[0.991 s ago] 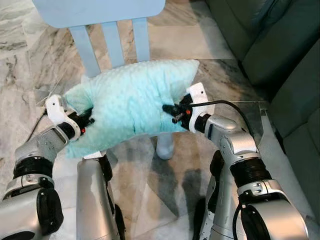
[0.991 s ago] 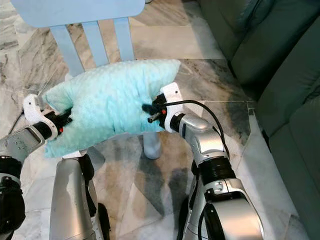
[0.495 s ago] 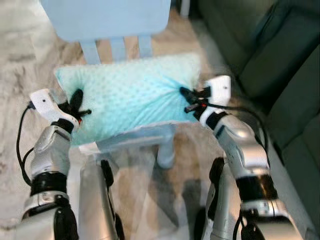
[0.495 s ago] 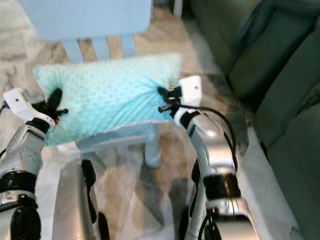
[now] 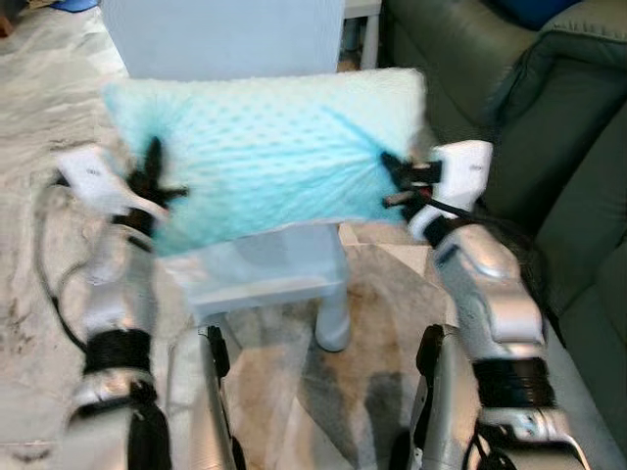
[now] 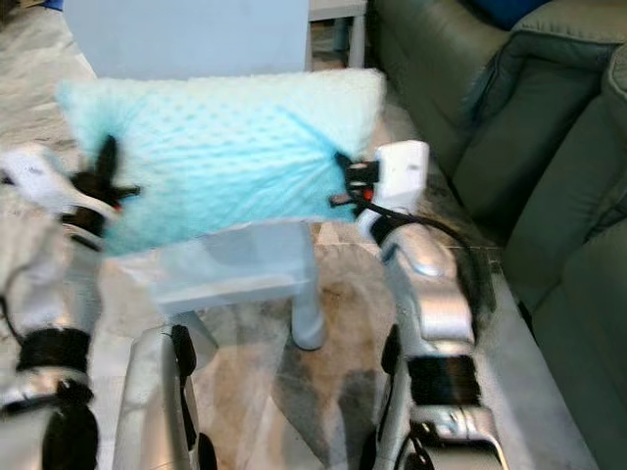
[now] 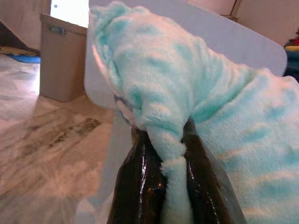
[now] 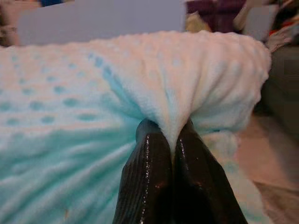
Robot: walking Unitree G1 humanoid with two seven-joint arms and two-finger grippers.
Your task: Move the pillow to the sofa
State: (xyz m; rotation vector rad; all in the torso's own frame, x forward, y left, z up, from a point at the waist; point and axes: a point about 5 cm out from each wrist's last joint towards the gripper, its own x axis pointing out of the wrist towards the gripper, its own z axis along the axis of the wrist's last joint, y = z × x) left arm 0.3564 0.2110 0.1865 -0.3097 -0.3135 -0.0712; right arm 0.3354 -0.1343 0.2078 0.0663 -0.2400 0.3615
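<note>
A pale turquoise dotted pillow hangs in the air above the seat of a light blue chair, stretched between both arms. My left gripper is shut on the pillow's left edge; the left wrist view shows a fold of fabric pinched between the black fingers. At the pillow's right edge my right gripper is shut on another fold, and its fingers clamp the plush cloth. A dark green sofa stands to the right.
The chair's backrest rises just behind the pillow. Marble floor spreads to the left and below. A beige box stands on the floor in the left wrist view. The sofa's cushions run along the right side.
Both arms have lifted the pillow up off the chair seat and pulled it out flat. The camera has tilted up, bringing more of the sofa into view.
</note>
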